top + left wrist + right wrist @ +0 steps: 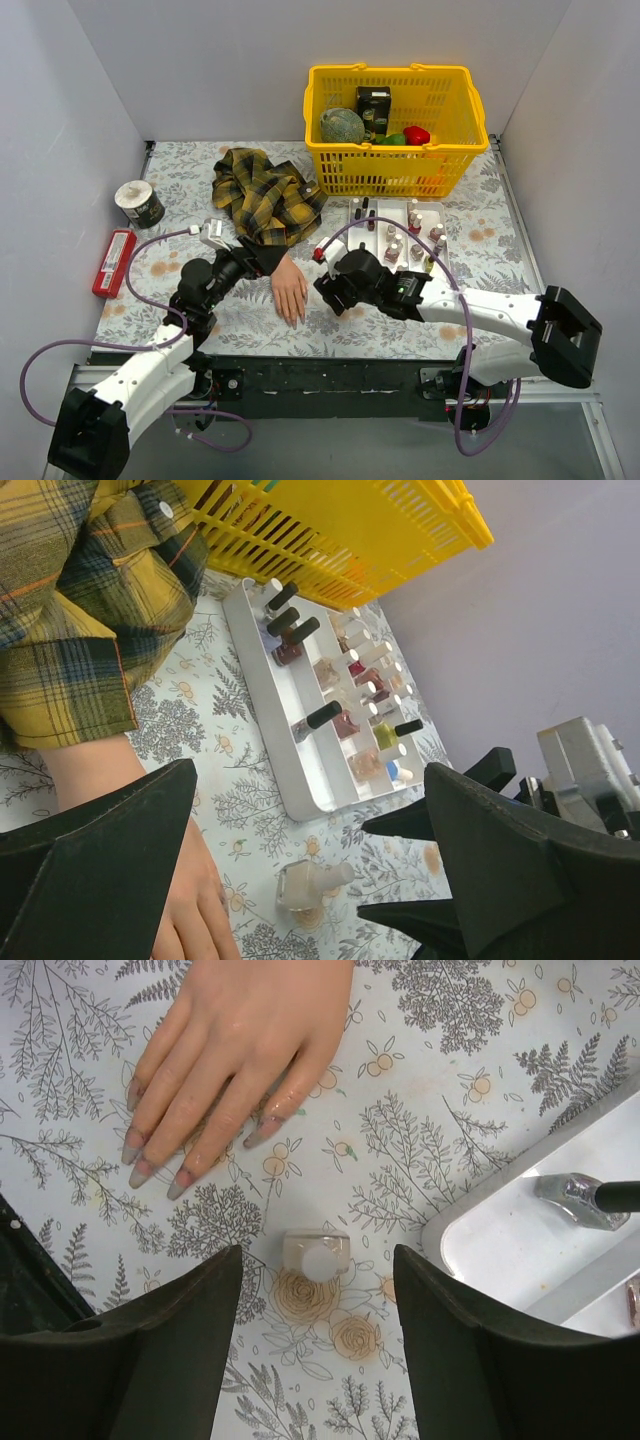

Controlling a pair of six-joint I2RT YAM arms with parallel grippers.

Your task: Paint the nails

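Observation:
The peach mannequin hand (290, 293) lies palm down on the floral cloth, and its yellow-and-black plaid sleeve (265, 200) is bunched behind it. Its nails (135, 1148) look pale and greyish at the fingertips in the right wrist view. My left gripper (260, 260) is open at the wrist of the hand, with the hand (195, 900) beside its left finger. My right gripper (318, 1258) is open just right of the fingertips, above a small pale polish bottle (316, 1250) with a white cap. That bottle also shows in the left wrist view (305, 885).
A white tray (380, 204) of several polish bottles stands right of the hand, close to my right gripper (333, 288). A yellow basket (390, 72) stands behind it. A red box (113, 262) and a roll (138, 203) lie at the left.

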